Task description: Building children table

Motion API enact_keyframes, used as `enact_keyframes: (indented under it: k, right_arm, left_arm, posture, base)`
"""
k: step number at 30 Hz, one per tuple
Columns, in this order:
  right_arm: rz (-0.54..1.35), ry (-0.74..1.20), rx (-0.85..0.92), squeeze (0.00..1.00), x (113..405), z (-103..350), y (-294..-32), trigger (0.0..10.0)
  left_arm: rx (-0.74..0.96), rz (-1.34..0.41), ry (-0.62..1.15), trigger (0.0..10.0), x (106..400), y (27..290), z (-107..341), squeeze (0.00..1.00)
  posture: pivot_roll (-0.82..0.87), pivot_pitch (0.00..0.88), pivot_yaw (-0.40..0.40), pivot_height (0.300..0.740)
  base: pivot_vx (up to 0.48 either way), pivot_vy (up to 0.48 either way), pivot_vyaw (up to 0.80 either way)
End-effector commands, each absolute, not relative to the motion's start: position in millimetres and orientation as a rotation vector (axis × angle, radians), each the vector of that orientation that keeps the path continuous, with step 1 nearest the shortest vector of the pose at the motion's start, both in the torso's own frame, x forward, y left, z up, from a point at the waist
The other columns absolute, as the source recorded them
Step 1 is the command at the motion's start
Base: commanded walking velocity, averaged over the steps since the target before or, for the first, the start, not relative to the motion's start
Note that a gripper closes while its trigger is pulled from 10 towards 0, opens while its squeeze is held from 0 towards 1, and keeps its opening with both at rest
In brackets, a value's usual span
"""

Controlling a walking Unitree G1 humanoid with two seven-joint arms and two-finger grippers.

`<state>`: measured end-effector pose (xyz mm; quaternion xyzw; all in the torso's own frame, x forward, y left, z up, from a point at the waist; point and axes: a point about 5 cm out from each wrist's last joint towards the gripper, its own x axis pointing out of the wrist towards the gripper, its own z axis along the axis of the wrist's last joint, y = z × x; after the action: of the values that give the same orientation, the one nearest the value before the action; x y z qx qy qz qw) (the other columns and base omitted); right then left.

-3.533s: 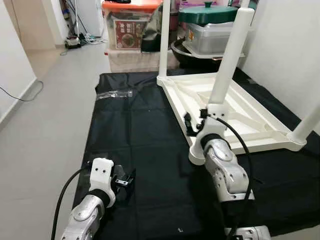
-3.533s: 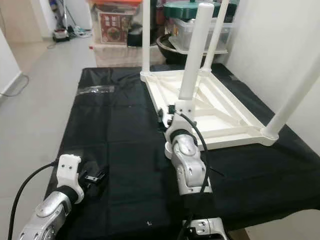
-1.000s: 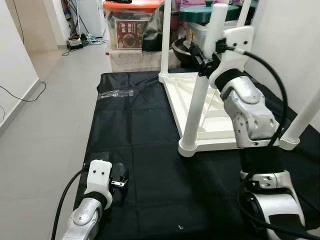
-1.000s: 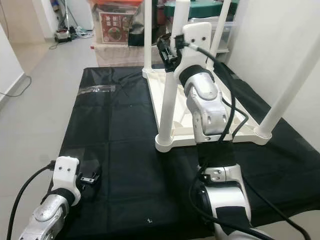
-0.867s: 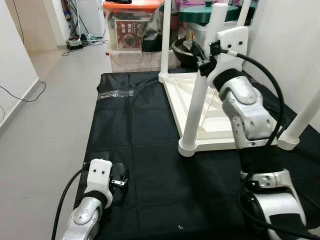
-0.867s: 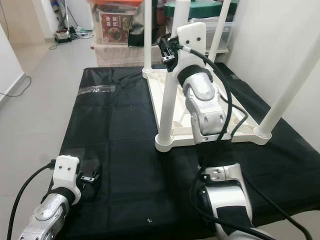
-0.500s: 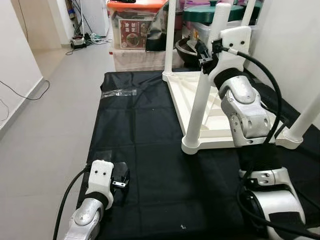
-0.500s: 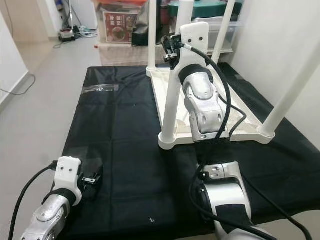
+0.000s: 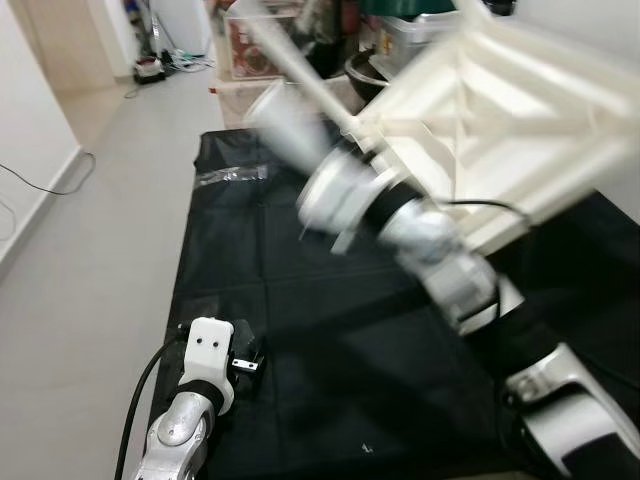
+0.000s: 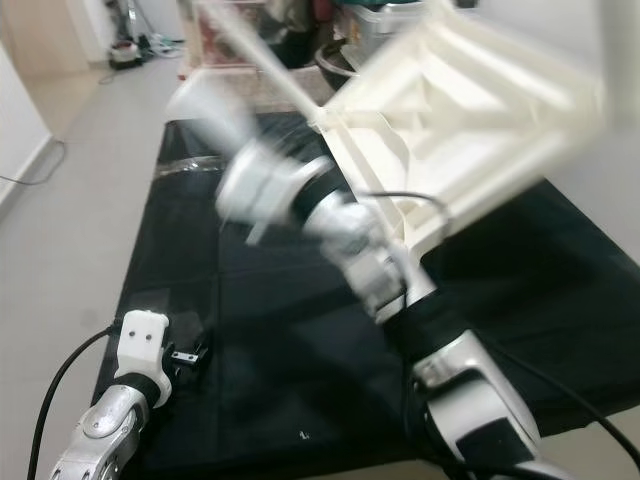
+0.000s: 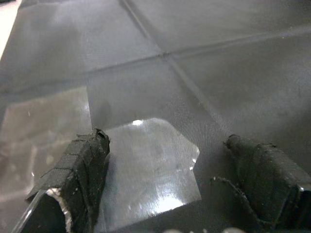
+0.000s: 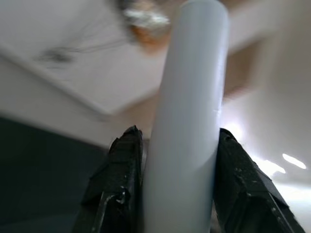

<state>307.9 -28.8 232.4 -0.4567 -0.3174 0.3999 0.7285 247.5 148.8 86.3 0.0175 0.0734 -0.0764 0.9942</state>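
The white children's table point(image 9: 500, 100) is tilted up off the black cloth point(image 9: 300, 320), its ribbed underside turned toward me and blurred by motion. My right gripper point(image 12: 177, 141) is shut on one round white table leg point(image 12: 187, 97), which sits squeezed between both black fingers point(image 12: 119, 170). In the head views that arm's wrist point(image 9: 340, 190) is a blur left of the tabletop. My left gripper point(image 9: 247, 358) rests low on the cloth near its front left corner, open, its fingers point(image 11: 80, 167) straddling a flat piece of clear tape without gripping it.
Another strip of clear tape lies near the cloth's far left edge. Storage boxes and pots point(image 9: 260, 40) are stacked behind the cloth. Grey floor point(image 9: 90, 200) runs along the left, and a white wall stands close on the right.
The table has swung up from lying legs-up on the cloth to a steep tilt. My right arm has moved up and to the left with the leg. The left gripper stays put.
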Motion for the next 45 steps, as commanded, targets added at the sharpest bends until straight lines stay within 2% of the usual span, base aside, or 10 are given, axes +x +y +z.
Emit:
enact_keyframes:
  k: [1, 11, 15, 24, 29, 30, 31, 32, 33, 45]
  right_arm:
    - [1.036, -0.853, -1.07, 0.0, 281, 233, -7, 0.0]
    - [1.009, -0.483, -1.251, 0.0, 307, 150, -29, 0.0]
    - [0.953, -0.227, -1.276, 0.0, 321, 110, -54, 0.0]
    - [0.768, 0.038, -1.119, 0.0, 342, 98, -87, 0.0]
    - [0.727, 0.051, -1.072, 0.0, 345, 98, -90, 0.0]
    - [0.715, 0.037, -1.06, 0.0, 345, 99, -89, 2.9]
    - [0.748, 0.006, -1.001, 0.0, 342, 100, -84, 10.0]
    - [0.748, 0.006, -1.001, 0.0, 342, 100, -84, 10.0]
    - [0.783, -0.011, -0.967, 1.0, 338, 100, -80, 10.0]
    - [0.909, 0.02, -0.946, 1.0, 322, 84, -78, 10.0]
  left_arm:
    - [0.03, -0.143, 0.155, 10.0, 244, 148, 84, 0.0]
    - [0.037, -0.133, 0.173, 10.0, 238, 153, 79, 0.0]
    - [0.042, -0.129, 0.174, 10.0, 239, 155, 79, 0.0]
    - [0.044, -0.128, 0.177, 10.0, 238, 154, 78, 0.0]
    - [0.044, -0.133, 0.176, 10.0, 238, 154, 77, 0.0]
    - [0.044, -0.136, 0.176, 10.0, 239, 153, 78, 0.0]
    - [0.044, -0.138, 0.175, 10.0, 240, 153, 78, 0.0]
    - [0.044, -0.138, 0.175, 10.0, 240, 153, 78, 0.0]
    - [0.046, -0.14, 0.175, 10.0, 241, 153, 78, 0.0]
    - [0.059, -0.142, 0.178, 10.0, 242, 156, 77, 0.0]
  posture:
    - [0.02, 0.0, -0.083, 0.74]
    - [0.03, 0.0, -0.085, 0.74]
    - [0.03, 0.0, -0.084, 0.74]
    - [0.04, 0.0, -0.086, 0.74]
    - [0.03, 0.0, -0.081, 0.74]
    - [0.03, 0.0, -0.081, 0.74]
    - [0.03, 0.0, -0.077, 0.74]
    - [0.03, 0.0, -0.077, 0.74]
    - [0.02, 0.0, -0.076, 0.74]
    - [0.02, 0.0, -0.077, 0.74]
  base:
    - [0.0, 0.0, 0.0]
    - [0.0, 0.0, 0.0]
    - [0.0, 0.0, 0.0]
    - [0.0, 0.0, 0.0]
    - [0.0, 0.0, 0.0]
    - [0.0, 0.0, 0.0]
    - [0.0, 0.0, 0.0]
    - [0.0, 0.0, 0.0]
    - [0.0, 0.0, 0.0]
    - [0.0, 0.0, 0.0]
